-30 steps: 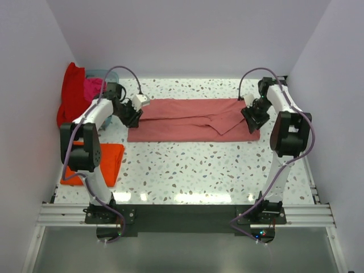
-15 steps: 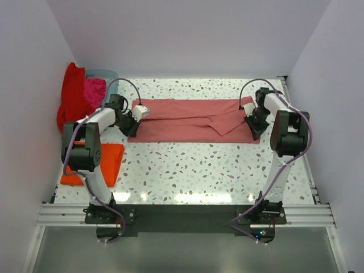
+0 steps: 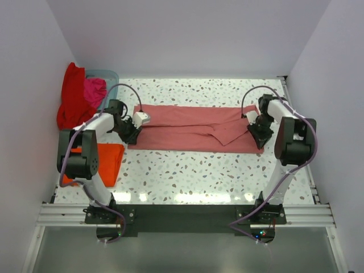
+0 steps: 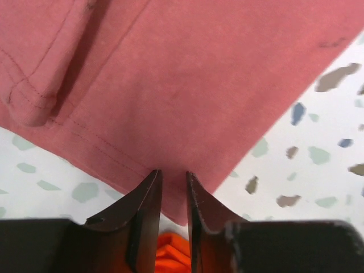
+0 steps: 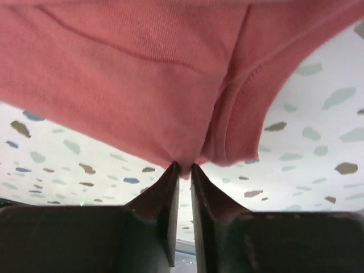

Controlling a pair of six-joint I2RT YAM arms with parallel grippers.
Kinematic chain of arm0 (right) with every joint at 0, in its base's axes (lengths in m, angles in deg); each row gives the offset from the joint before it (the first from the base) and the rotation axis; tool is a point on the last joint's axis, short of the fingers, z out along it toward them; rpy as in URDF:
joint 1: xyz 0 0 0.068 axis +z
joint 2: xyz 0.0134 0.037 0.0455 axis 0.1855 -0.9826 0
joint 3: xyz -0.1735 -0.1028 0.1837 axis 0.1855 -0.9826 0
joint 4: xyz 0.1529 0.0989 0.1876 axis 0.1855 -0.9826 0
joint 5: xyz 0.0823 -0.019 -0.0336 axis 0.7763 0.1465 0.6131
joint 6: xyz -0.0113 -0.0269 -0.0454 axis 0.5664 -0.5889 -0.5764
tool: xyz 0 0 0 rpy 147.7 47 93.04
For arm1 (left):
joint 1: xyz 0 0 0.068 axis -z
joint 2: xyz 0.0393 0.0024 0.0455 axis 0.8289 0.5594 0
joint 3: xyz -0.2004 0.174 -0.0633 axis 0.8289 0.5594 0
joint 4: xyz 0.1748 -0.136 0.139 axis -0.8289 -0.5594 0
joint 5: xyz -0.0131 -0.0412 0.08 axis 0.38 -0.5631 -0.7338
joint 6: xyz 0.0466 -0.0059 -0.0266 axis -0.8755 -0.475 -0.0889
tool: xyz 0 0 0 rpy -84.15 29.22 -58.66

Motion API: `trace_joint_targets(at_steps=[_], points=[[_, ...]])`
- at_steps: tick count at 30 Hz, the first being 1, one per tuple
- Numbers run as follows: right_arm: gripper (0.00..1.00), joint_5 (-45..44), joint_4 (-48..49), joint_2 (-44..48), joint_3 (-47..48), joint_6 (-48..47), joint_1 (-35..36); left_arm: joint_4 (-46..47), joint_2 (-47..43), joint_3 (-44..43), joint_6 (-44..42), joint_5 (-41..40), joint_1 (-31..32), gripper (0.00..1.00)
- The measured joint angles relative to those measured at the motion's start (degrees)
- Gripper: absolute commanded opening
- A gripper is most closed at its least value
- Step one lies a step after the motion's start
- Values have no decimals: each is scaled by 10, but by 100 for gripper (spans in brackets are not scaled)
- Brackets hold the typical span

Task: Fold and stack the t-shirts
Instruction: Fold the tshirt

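The dusty rose-pink t-shirt (image 3: pixel 187 128) lies as a long strip across the middle of the table. My left gripper (image 3: pixel 132 132) is slightly open at its near left corner, and the cloth shows just beyond the jaw tips in the left wrist view (image 4: pixel 173 173). My right gripper (image 3: pixel 257 135) is shut on its near right edge, next to a sleeve fold (image 5: pixel 183 166). The bright orange t-shirt (image 3: pixel 96 162) lies folded at the front left and shows under the left jaws (image 4: pixel 170 256). The red t-shirt (image 3: pixel 71 102) and the magenta t-shirt (image 3: pixel 94 90) hang over the basket.
A pale blue plastic basket (image 3: pixel 109 74) stands at the back left corner. White walls close in the table on the left, back and right. The speckled tabletop (image 3: pixel 199 176) shows in front of the pink shirt.
Both grippers have moved toward the near edge along with the pink shirt's ends. The shirt has slid nearer and lies flatter.
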Motion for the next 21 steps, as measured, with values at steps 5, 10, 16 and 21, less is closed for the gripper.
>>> trace_joint_targets(at_steps=[5, 10, 16, 21], points=[[36, 27, -46, 30, 50, 8, -7, -29, -42, -29, -3, 62, 26, 40], [36, 91, -63, 58, 129, 49, -11, 79, -71, -73, 19, 112, 133, 41], [37, 127, -50, 31, 165, 122, -10, 268, -40, -70, 21, 110, 304, 39], [37, 127, -32, -37, 186, 163, -11, 368, 46, -79, -44, 126, 381, 38]])
